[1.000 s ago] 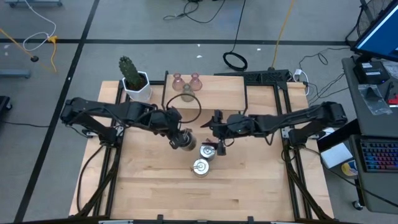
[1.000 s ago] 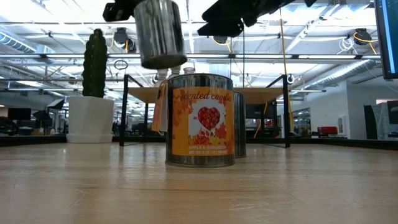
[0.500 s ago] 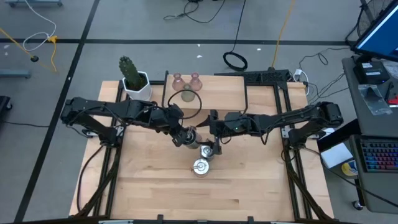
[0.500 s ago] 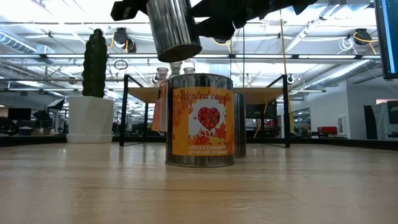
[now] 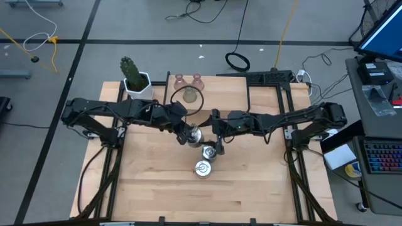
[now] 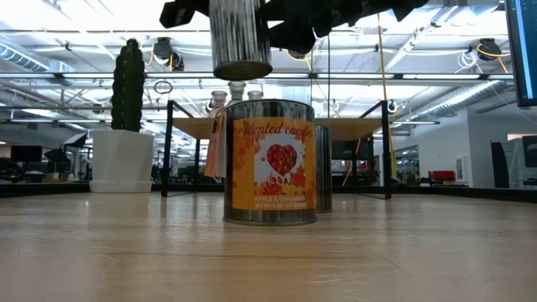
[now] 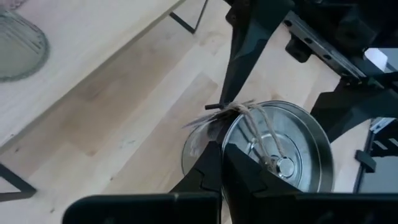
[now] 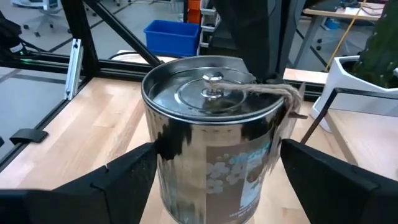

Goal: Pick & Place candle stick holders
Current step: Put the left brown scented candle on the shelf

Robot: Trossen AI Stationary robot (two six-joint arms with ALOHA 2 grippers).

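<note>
Silvery-grey holder (image 6: 241, 38) hangs clamped in left hand (image 5: 188, 135) — between right hand's (image 8: 205, 186) spread fingers.

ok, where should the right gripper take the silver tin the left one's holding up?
Mid-height on the side wall of the silver tin, right gripper level, opposite the left gripper pinching the rim. Wall is upright and straight; twine clutters the top.

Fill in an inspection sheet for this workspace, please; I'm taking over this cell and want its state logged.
Surface: wooden table, no spills seen.
Job's things: silvery tin held in the air; labelled tin and second tin standing; pink holders and olive holder at the back.
Clutter: cactus pot.
Grippers: left gripper shut on the silvery tin; right gripper open around it.
Cables: black loop on the floor.
Surroundings: keyboard at the side.
</note>
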